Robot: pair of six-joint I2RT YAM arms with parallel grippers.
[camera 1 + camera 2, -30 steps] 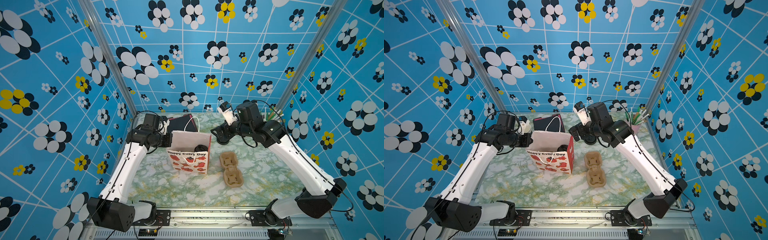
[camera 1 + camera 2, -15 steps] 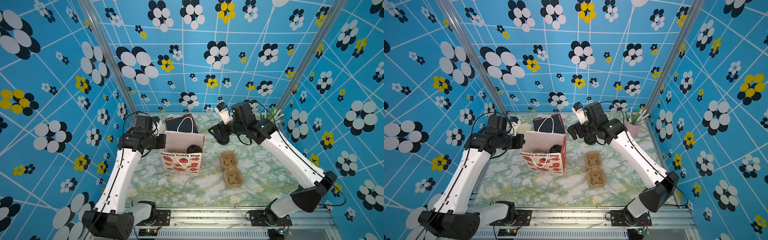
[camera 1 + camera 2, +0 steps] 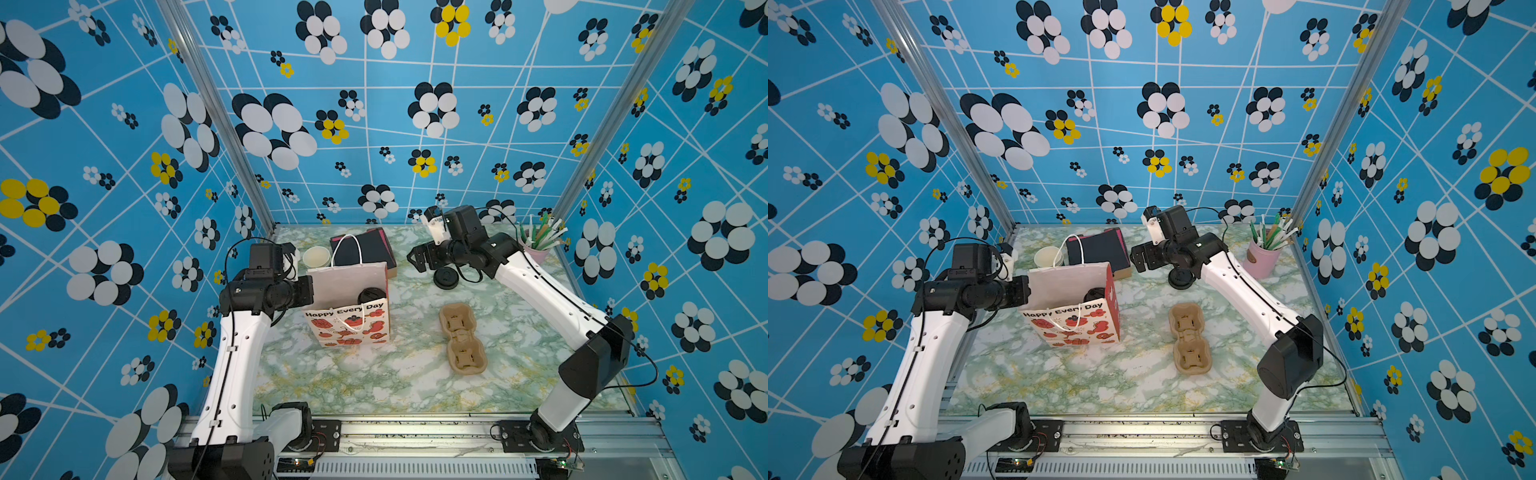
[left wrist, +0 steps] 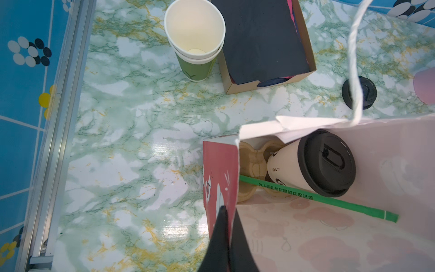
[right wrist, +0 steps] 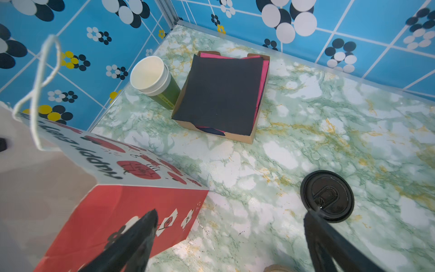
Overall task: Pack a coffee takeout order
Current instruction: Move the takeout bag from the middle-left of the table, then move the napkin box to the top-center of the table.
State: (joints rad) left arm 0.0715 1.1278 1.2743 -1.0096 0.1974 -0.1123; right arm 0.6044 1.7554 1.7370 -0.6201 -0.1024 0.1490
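Pinches bag [image 4: 219, 169] wall with left gripper [image 4: 226, 212]; spreads right gripper [image 5: 229, 213] wide over table [image 5: 306, 117] near bag; shows lidded cup [image 4: 284, 164] inside

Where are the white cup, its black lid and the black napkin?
white cup [image 4: 286, 168]: left wrist view, on its paper side wall.
black lid [image 4: 327, 162]: left wrist view, centre of its top, seated on the cup.
black napkin [image 5: 221, 94]: right wrist view, middle of the top sheet.

I read "Happy Every Day" on the paper bag [image 3: 349, 328]. On the green straw [image 4: 317, 197] in the bag I read "PLA" and then Chinese signs.
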